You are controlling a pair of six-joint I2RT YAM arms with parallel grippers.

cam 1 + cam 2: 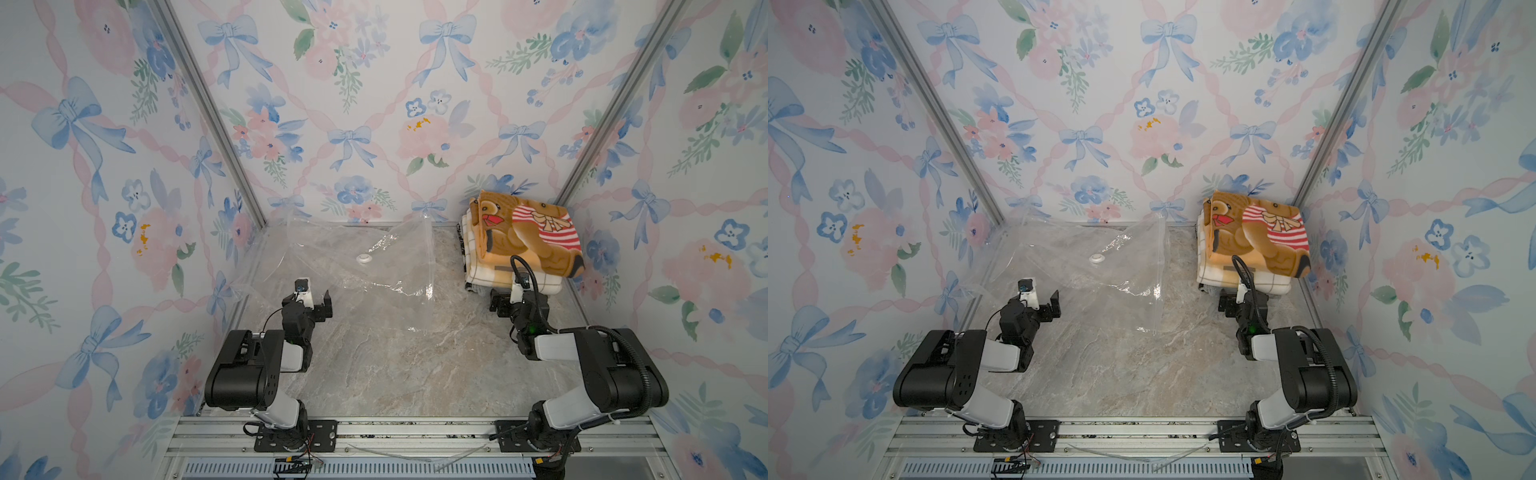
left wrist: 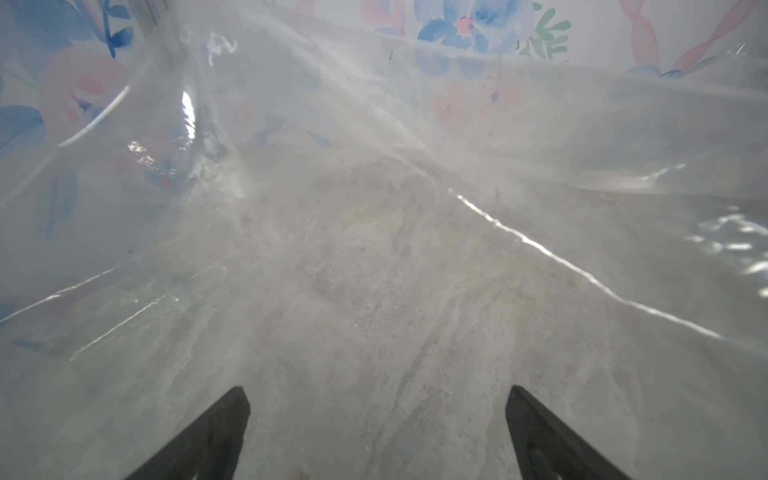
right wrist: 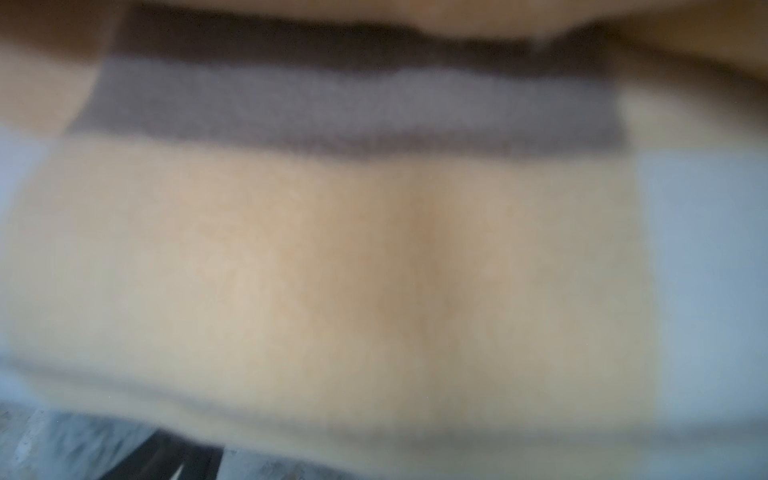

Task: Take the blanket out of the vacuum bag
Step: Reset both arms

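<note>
The vacuum bag (image 1: 353,257) (image 1: 1096,274), clear and crinkly, lies flat and slack at the back left of the table, its white valve cap (image 1: 365,258) facing up. The blanket (image 1: 528,237) (image 1: 1258,232), folded with a bear print on top of cream plaid layers, sits outside the bag at the back right corner. My left gripper (image 1: 316,301) (image 2: 376,395) stands open at the bag's near edge, nothing between its fingers (image 2: 216,436), with plastic (image 2: 540,249) ahead. My right gripper (image 1: 509,298) is open against the blanket's near edge. Blurred blanket (image 3: 374,270) fills its wrist view, hiding all but one finger (image 3: 166,457).
Floral walls with aluminium posts (image 1: 216,124) close in the table (image 1: 395,365) on three sides. The blanket stack presses into the back right corner. Both arm bases sit on the front rail (image 1: 415,432), where a clear plastic strip (image 1: 415,451) lies.
</note>
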